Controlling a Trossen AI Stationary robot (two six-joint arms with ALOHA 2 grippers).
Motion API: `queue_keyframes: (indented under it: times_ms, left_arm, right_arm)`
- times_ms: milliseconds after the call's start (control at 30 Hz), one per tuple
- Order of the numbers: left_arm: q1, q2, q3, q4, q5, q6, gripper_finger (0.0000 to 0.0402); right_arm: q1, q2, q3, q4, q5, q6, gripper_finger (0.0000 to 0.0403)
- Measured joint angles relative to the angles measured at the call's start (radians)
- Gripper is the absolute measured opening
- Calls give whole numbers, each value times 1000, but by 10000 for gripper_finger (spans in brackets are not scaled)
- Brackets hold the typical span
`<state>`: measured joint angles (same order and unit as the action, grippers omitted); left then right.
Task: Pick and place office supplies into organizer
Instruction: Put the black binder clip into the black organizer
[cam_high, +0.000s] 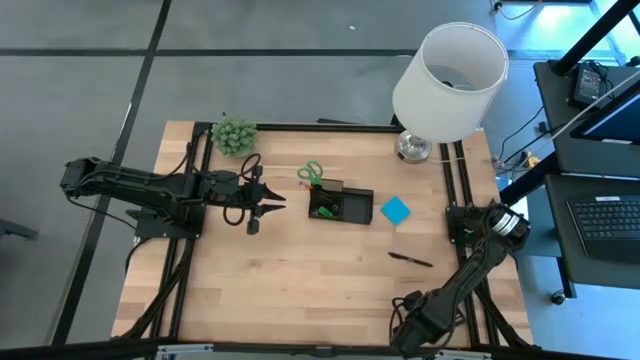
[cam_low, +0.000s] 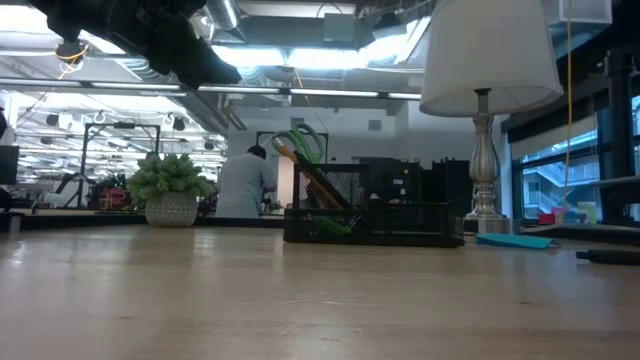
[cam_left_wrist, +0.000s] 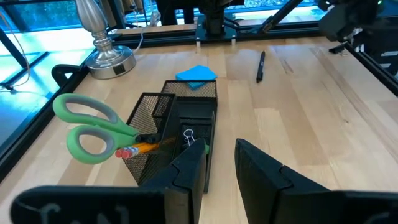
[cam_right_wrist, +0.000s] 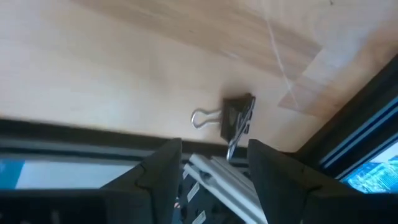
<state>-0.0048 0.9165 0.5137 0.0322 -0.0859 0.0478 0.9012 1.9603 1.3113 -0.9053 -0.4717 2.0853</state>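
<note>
While our left gripper (cam_high: 272, 207) hovers left of the organizer (cam_high: 352, 206), fingers apart, empty | scissors (cam_left_wrist: 93, 124) and pencils (cam_left_wrist: 138, 150) stand inside it | sticky-note pad (cam_high: 396, 210) beside it | pen (cam_high: 410, 259) on table | right gripper (cam_right_wrist: 208, 165) parted above binder clip (cam_right_wrist: 231, 116).

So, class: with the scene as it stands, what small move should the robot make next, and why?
Probably lower the right pincer onto the small black binder clip and close. Its fingers are open with the clip on the wood just ahead, while the black mesh organizer already holds the green-handled scissors.
</note>
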Motion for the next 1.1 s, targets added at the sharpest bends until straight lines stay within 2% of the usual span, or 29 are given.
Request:
queue_keyframes:
  times_ms: [400, 767, 1100]
  left_arm:
    - [0, 0, 0, -7, 0, 0, 82]
    - [0, 0, 0, -7, 0, -1, 82]
    - [0, 0, 0, -7, 0, 0, 82]
  right_arm:
    - [19, 11, -24, -21, -28, 4, 182]
    - [19, 11, -24, 9, -27, -29, 105]
    - [19, 11, -24, 3, -26, -51, 60]
